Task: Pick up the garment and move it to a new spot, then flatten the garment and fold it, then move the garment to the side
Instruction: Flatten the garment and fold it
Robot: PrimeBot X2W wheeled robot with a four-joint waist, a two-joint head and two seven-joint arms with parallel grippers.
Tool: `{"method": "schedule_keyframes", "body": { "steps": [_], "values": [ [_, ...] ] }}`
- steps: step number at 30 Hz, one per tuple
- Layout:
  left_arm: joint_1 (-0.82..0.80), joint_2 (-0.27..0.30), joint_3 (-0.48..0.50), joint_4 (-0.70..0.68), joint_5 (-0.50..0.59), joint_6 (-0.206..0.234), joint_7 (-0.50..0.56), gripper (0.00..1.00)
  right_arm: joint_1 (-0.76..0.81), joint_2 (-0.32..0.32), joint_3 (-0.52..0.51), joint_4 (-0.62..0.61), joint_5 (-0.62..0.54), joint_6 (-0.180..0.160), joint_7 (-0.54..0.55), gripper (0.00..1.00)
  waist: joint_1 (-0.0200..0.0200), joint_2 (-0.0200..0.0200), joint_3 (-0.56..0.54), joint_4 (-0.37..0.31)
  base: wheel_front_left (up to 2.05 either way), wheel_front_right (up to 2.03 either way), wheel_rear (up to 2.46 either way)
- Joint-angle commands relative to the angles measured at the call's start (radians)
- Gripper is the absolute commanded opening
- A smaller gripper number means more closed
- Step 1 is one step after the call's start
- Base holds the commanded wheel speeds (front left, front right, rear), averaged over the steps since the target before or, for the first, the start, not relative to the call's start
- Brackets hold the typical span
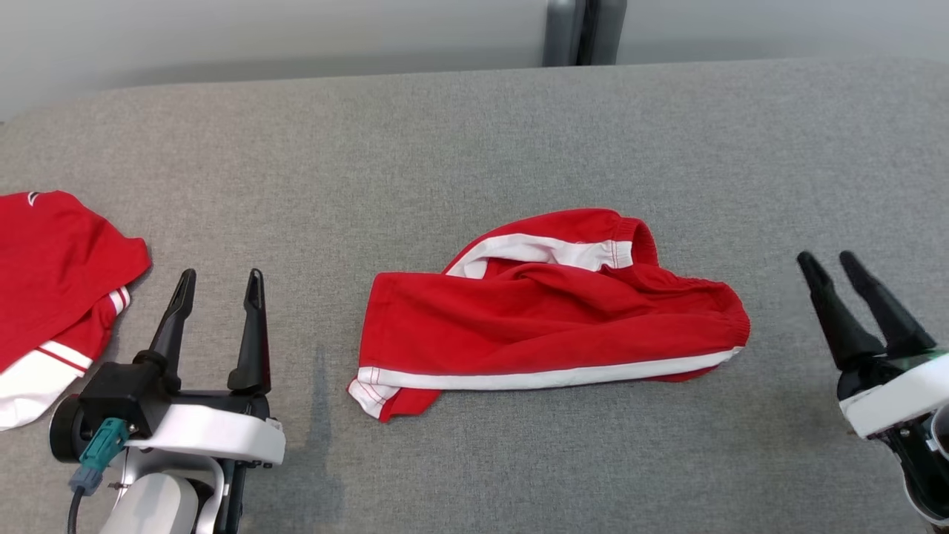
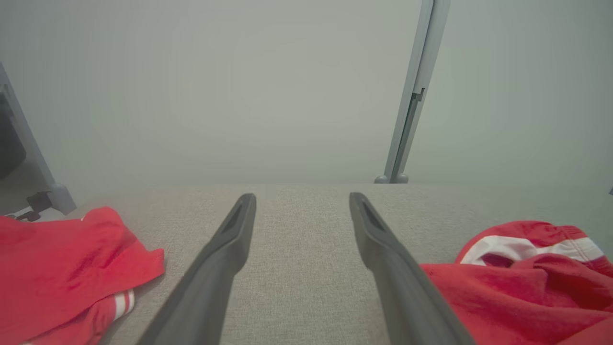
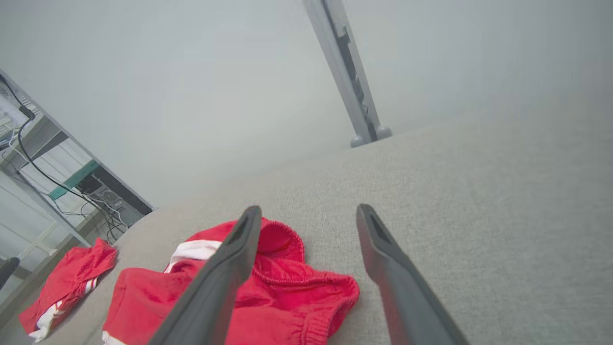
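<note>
The garment (image 1: 549,319) is a pair of red shorts with white side stripes, lying crumpled in the middle of the grey padded table (image 1: 474,133). It also appears at the lower right of the left wrist view (image 2: 522,287) and at the lower left of the right wrist view (image 3: 268,297). My left gripper (image 1: 220,280) stands open to the garment's left, apart from it, nothing between its fingers (image 2: 225,254). My right gripper (image 1: 830,265) is open to the garment's right, just off the waistband, holding nothing; its left finger (image 3: 225,268) overlaps the cloth in the wrist view.
A second red garment with white trim (image 1: 52,289) lies at the table's left edge. A grey post (image 1: 582,33) stands behind the far edge. Shelving with cables (image 3: 57,182) sits beyond the table's left end.
</note>
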Motion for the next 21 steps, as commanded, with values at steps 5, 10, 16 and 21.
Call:
{"method": "schedule_keyframes", "body": {
  "steps": [5,10,16,21],
  "values": [
    [0.030,0.013,0.010,-0.030,-0.007,0.021,0.012,1.00,0.022,0.051,-0.102,-0.048,-0.163,0.000,-0.108,1.00,0.0001,0.0000,-0.036,-0.001,0.00,0.00,0.00],
    [0.063,0.017,0.004,-0.063,-0.005,0.037,0.028,1.00,0.050,0.151,-0.205,-0.093,-0.401,0.000,-0.133,1.00,0.0001,0.0000,-0.063,0.000,0.00,0.00,0.00],
    [0.097,0.019,-0.011,-0.086,0.001,0.054,0.042,1.00,0.110,0.263,-0.268,-0.153,-0.624,0.000,-0.077,1.00,0.0001,0.0000,-0.079,0.004,0.00,0.00,0.00],
    [0.097,0.022,-0.023,-0.085,0.005,0.056,0.057,1.00,0.148,0.322,-0.290,-0.190,-0.692,0.000,-0.033,1.00,0.0001,0.0000,-0.078,0.002,0.00,0.00,0.00]
  ]
}}
